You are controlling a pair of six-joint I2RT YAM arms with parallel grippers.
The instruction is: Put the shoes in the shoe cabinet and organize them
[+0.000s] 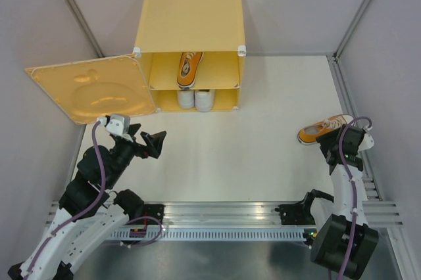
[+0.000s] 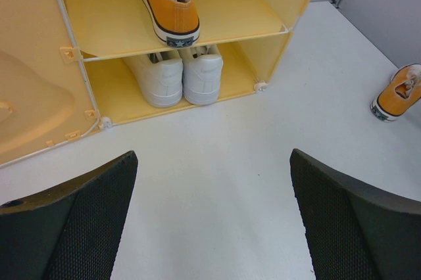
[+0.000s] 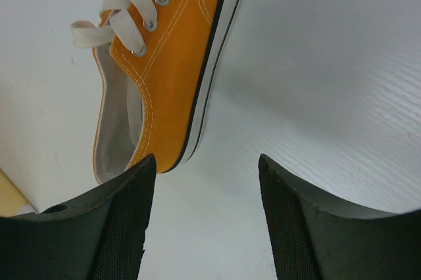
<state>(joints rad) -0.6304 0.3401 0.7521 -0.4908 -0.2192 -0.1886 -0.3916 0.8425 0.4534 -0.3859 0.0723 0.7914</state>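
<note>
1. Shoes: one orange sneaker (image 1: 189, 70) lies on the upper shelf of the shoe cabinet (image 1: 189, 23), with the white pair (image 1: 195, 99) beneath it.
2. The other orange sneaker (image 3: 164, 63) lies on the table (image 1: 230, 155), far right.
3. Right gripper (image 3: 204, 221): partly open at that sneaker's heel, gripping nothing; one finger possibly touches it.
4. Left gripper (image 2: 214, 221): spread wide, empty, facing the cabinet.

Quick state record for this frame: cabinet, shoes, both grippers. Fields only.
cabinet: door open
upper shelf: one orange sneaker
lower shelf: white pair, side by side
outside: second orange sneaker on table, right side
left gripper: open, empty, facing cabinet
right gripper: partly open, by second orange sneaker's heel, not gripping
remaining: one shoe to shelve
</note>
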